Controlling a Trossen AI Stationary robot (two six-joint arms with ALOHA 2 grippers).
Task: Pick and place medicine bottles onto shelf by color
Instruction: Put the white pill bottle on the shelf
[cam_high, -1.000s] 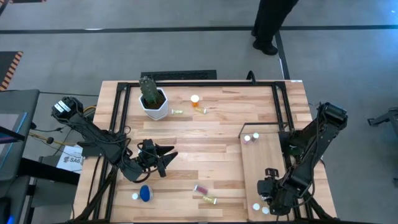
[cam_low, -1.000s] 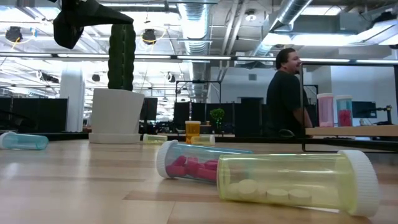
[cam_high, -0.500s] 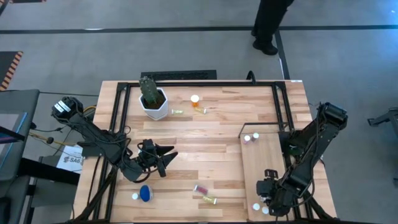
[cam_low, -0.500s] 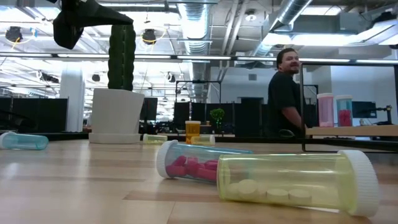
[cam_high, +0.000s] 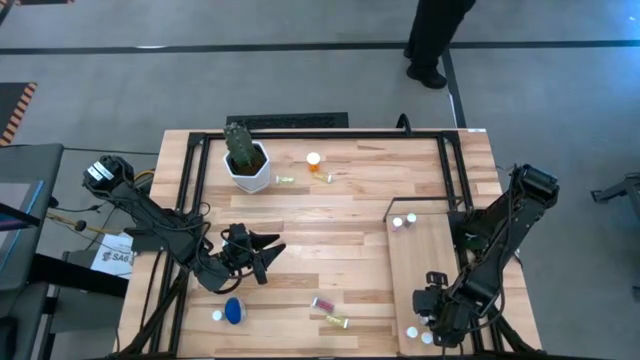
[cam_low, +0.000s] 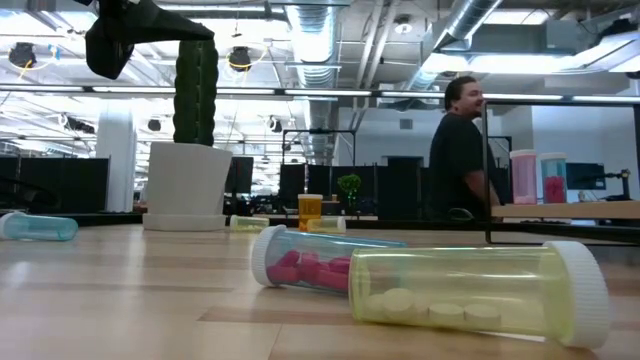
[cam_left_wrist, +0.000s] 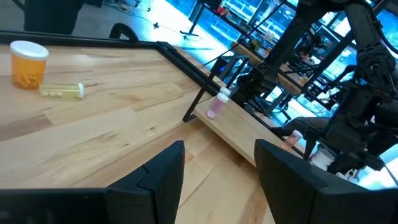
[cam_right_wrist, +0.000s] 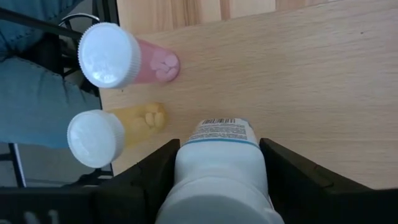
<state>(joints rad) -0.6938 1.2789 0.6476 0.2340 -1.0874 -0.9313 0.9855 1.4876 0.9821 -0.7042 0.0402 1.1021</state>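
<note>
My right gripper (cam_right_wrist: 219, 152) hangs over the near end of the pale shelf (cam_high: 425, 262), shut on a white medicine bottle (cam_right_wrist: 221, 171). Beside that bottle a pink bottle (cam_right_wrist: 112, 57) and a yellow bottle (cam_right_wrist: 99, 137) stand upright on the shelf. Two more bottles (cam_high: 403, 220) stand at the shelf's far end. My left gripper (cam_high: 264, 252) hovers open above the table's left middle, holding nothing. On the table are an orange bottle (cam_high: 314, 162), a blue one (cam_high: 234, 311), and a pink vial (cam_low: 300, 262) and a yellow-green vial (cam_low: 470, 295) lying on their sides. My right gripper pinches the white bottle's body (cam_right_wrist: 186, 163) between its two fingers (cam_right_wrist: 146, 177), one on each side. The fingers come steeply from above. The bottle's labelled end (cam_right_wrist: 221, 130) points down toward the shelf; I cannot tell whether it touches the shelf.
A white pot with a cactus (cam_high: 247, 162) stands at the table's far left. A small yellow-green vial (cam_high: 285, 179) lies next to it. A teal vial (cam_low: 38, 227) lies at the left. A black frame (cam_high: 452, 170) borders the shelf. A person (cam_low: 458, 150) stands beyond the table.
</note>
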